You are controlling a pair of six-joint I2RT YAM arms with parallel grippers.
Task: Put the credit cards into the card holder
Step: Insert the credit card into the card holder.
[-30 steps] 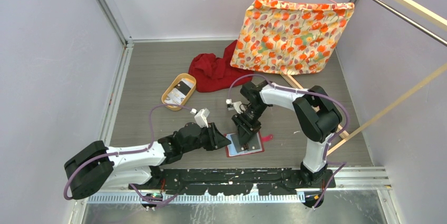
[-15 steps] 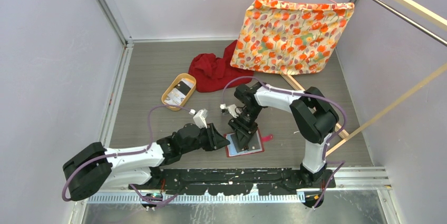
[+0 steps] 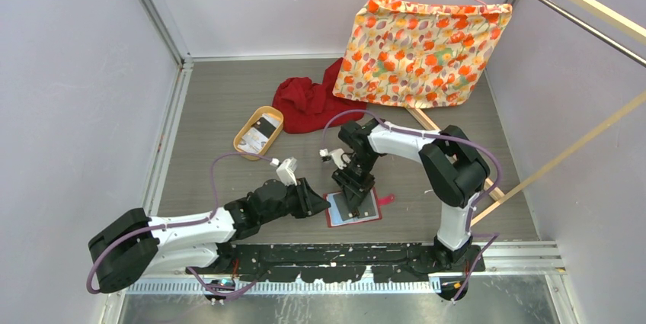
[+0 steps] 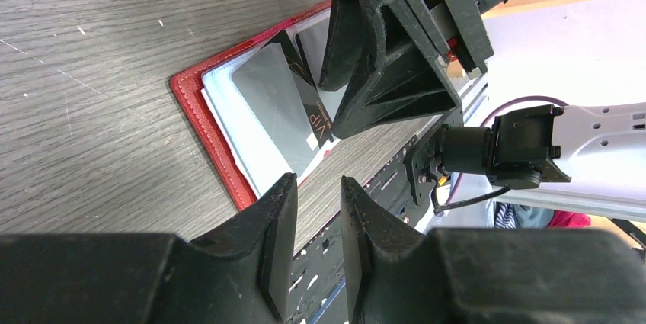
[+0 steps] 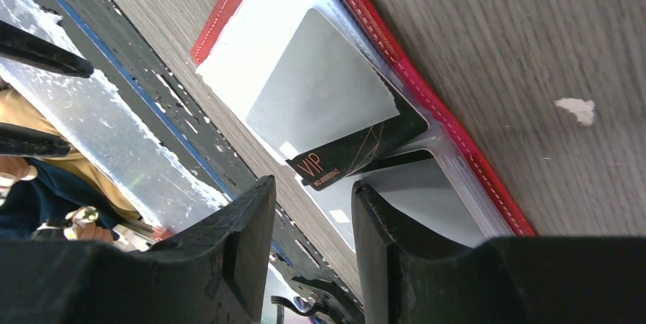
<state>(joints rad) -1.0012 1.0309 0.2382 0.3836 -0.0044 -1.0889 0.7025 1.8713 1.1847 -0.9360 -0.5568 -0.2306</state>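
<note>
The card holder lay open flat on the tabletop so the dark card could slide in, with the left end effector and the right end effector both slightly spread and empty.

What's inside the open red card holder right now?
A dark VIP card sits partly slid into a clear pocket of the card holder, its printed corner sticking out. A grey card can be seen in the pocket beside it.
</note>
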